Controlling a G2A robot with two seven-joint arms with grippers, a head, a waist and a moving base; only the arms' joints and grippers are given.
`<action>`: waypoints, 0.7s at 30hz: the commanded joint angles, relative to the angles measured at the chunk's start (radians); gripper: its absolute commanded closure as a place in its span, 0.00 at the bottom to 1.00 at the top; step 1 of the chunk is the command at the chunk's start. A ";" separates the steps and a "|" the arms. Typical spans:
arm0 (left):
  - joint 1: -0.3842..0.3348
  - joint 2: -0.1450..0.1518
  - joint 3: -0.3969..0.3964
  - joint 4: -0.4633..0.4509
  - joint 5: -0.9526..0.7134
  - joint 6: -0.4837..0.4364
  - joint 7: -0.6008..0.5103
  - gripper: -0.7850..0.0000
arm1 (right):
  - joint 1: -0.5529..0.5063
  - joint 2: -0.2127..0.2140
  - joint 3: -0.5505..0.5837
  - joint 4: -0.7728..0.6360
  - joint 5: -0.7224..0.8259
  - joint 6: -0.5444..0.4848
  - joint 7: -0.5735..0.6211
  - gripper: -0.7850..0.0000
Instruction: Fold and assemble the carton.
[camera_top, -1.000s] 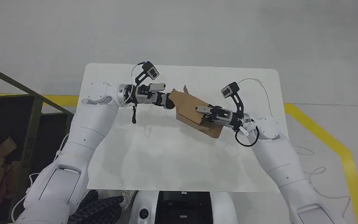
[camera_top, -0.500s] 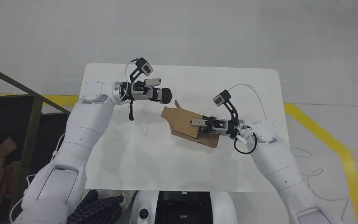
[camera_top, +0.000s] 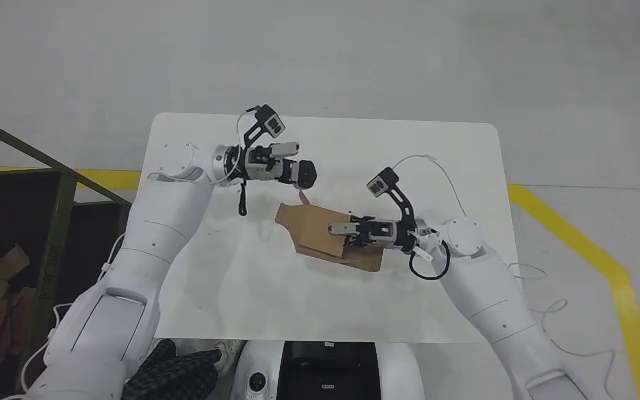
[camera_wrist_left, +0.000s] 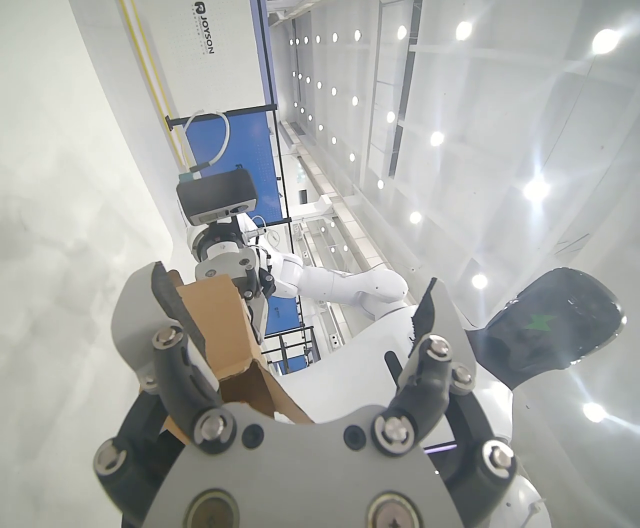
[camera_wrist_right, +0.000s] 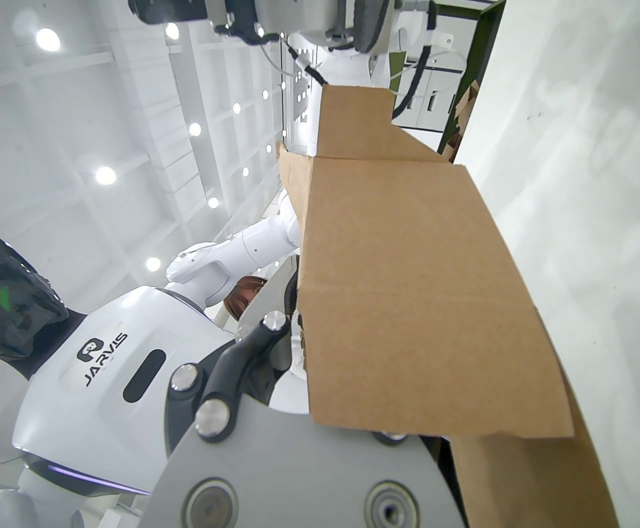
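My right gripper (camera_top: 345, 228) is clamped on the carton (camera_top: 318, 230), biting one edge of the flat brown cardboard. In my right wrist view, a smooth matte panel (camera_wrist_right: 410, 280) runs out from my palm, creased by straight fold lines. A narrower flap stands at its far end, and the cut edges show the raw, slightly fuzzy board. One pale metal finger (camera_wrist_right: 272, 300) presses against the panel's side; the other is hidden behind the cardboard.

From above, the carton sits over the middle of the white table (camera_top: 200, 280) as a partly folded, angular shape with a flap sticking up at its far corner. I cannot tell whether its underside rests on the tabletop.

My left gripper (camera_top: 305, 176) hovers near that corner, apart from the cardboard, its fingers spread wide and holding nothing. In my left wrist view (camera_wrist_left: 296, 280), its dark ribbed pads (camera_wrist_left: 167, 295) face each other across the gap, and the carton's torn corrugated edge (camera_wrist_left: 220, 320) shows just beyond one finger.
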 joint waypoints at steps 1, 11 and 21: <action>0.001 -0.002 0.003 0.008 -0.007 0.001 -0.005 0.00 | 0.005 0.000 0.005 0.014 0.012 0.003 -0.002 1.00; 0.005 -0.007 0.010 0.010 -0.022 -0.003 -0.020 0.00 | 0.029 -0.001 0.025 0.076 0.035 0.000 -0.017 1.00; 0.015 -0.013 0.024 -0.008 -0.028 0.004 -0.021 0.00 | 0.034 -0.008 0.024 0.090 0.050 0.001 -0.062 1.00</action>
